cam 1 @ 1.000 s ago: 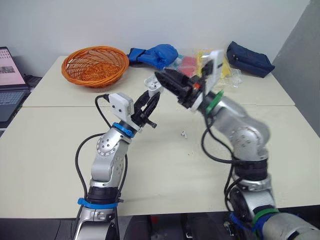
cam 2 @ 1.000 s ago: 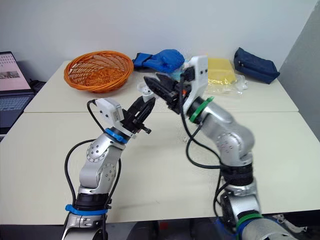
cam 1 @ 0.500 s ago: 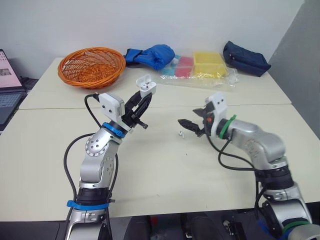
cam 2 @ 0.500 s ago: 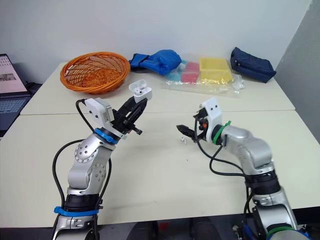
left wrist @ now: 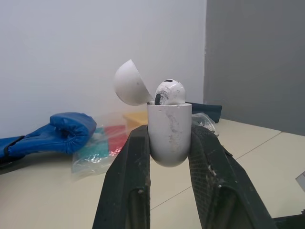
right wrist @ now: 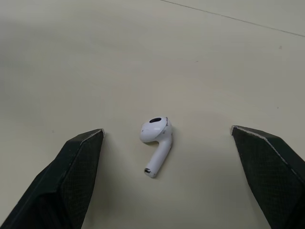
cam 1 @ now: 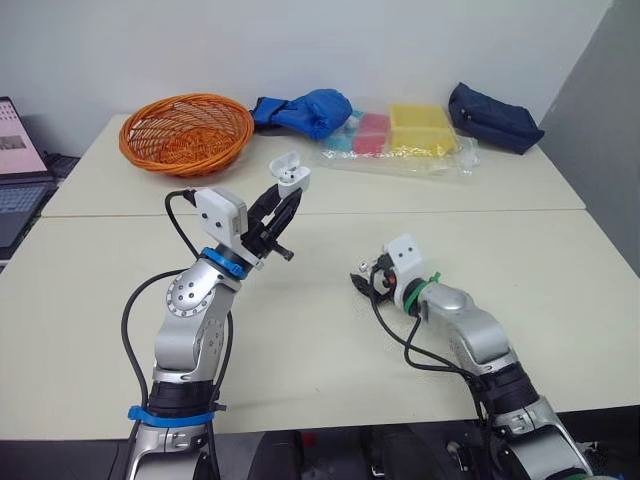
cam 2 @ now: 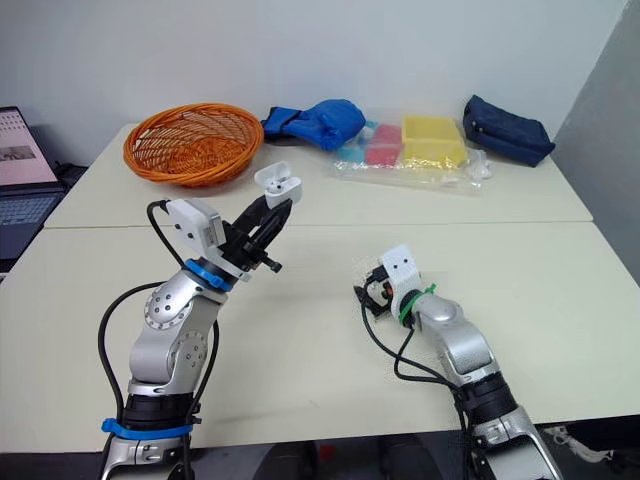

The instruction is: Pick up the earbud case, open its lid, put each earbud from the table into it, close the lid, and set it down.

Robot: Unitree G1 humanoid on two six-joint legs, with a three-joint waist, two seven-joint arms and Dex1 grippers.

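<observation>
The right claw (cam 1: 361, 283) is spread wide, low over the worktop (cam 1: 320, 350), its fingers (right wrist: 78, 157) flanking the loose earbud (right wrist: 156, 139) mid-worktop without touching. The second pickup is in hand, I judge: close squarely, then lift. Bare room lies all round. Beyond, the left claw (cam 1: 281, 207) clamps the earbud case (cam 1: 290, 171) aloft, lid (left wrist: 127, 88) open, a seated earbud (left wrist: 169, 91) inside. A wicker basket (cam 1: 185, 132) sits at the far edge.

An office or lab: plain pale tables (cam 1: 330, 330) pushed together, open laptop (cam 1: 18, 170), bare white wall (cam 1: 300, 40)

Silver arms (cam 1: 190, 300), looping black cables (cam 1: 127, 318), blue and green collars (cam 1: 228, 262).
</observation>
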